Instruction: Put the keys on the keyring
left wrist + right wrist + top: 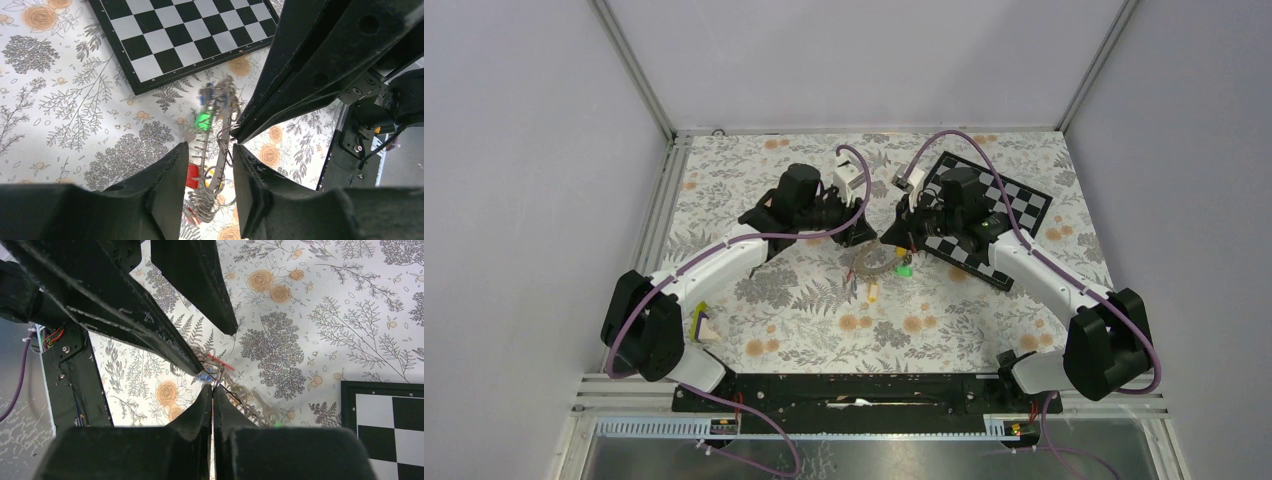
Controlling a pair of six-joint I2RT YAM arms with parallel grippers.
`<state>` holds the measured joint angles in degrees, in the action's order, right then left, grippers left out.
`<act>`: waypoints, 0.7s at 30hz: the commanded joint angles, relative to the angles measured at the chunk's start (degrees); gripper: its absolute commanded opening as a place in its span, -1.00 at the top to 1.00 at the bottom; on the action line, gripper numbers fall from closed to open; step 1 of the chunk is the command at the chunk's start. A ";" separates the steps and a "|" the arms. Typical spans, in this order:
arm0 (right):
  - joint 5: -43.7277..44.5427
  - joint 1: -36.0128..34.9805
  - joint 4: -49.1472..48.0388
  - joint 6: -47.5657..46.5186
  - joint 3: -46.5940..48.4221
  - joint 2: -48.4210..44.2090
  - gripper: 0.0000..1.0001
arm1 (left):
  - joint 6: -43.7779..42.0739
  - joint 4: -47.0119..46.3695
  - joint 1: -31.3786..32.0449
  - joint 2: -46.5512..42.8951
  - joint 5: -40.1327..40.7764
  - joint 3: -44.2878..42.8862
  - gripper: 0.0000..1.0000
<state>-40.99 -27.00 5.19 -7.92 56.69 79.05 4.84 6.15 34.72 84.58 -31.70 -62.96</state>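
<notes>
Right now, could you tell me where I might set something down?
Free: the floral cloth on the near side of the grey metal keyring. Crowded: the left hand and right hand meet there, beside the black-and-white chequered board.

Bright, even diffuse light; shadows faint. Top view sharp. Wrist views: keys (204,120) blurred, foreground dark.

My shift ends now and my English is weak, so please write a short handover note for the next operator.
Left gripper: open, one finger on each side of the keyring.
Right gripper: shut on the keyring's edge.
Keys: green key, red key and yellow key bunched at the ring, mid-table.
Done: cannot tell which keys are threaded.
Left: check each key, thread any loose one.
</notes>
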 commanded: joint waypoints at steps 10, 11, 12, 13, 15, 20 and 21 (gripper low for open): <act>-3.89 0.86 -3.43 -0.95 -0.27 -2.30 1.00 | -3.03 -0.44 -1.20 -1.01 1.85 -0.61 0.66; -3.61 0.90 -3.43 -0.95 -0.34 -2.33 1.00 | -3.20 -0.18 -1.20 -0.81 0.66 -0.82 0.74; -3.19 0.88 -3.43 -0.83 -0.28 -2.30 1.00 | -3.48 0.26 -1.22 -0.40 -1.18 -1.10 0.82; -2.81 0.90 -3.43 -0.66 -0.26 -2.22 1.00 | -4.08 0.79 -1.17 0.09 -3.07 -1.45 0.91; -2.26 0.90 -3.43 -0.24 -0.10 -1.94 1.00 | -6.12 1.89 -1.16 0.95 -6.55 -2.18 1.00; -0.64 0.90 -4.60 1.99 -0.40 -1.36 1.00 | -9.13 2.42 -0.74 1.14 -10.80 -2.24 1.00; -0.71 0.90 -4.58 2.53 -0.43 -1.20 1.00 | -9.52 2.43 -0.52 0.98 -10.90 -2.25 1.00</act>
<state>-41.39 -26.46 4.29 -7.51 55.59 79.05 -0.54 7.33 34.15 85.49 -38.37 -63.29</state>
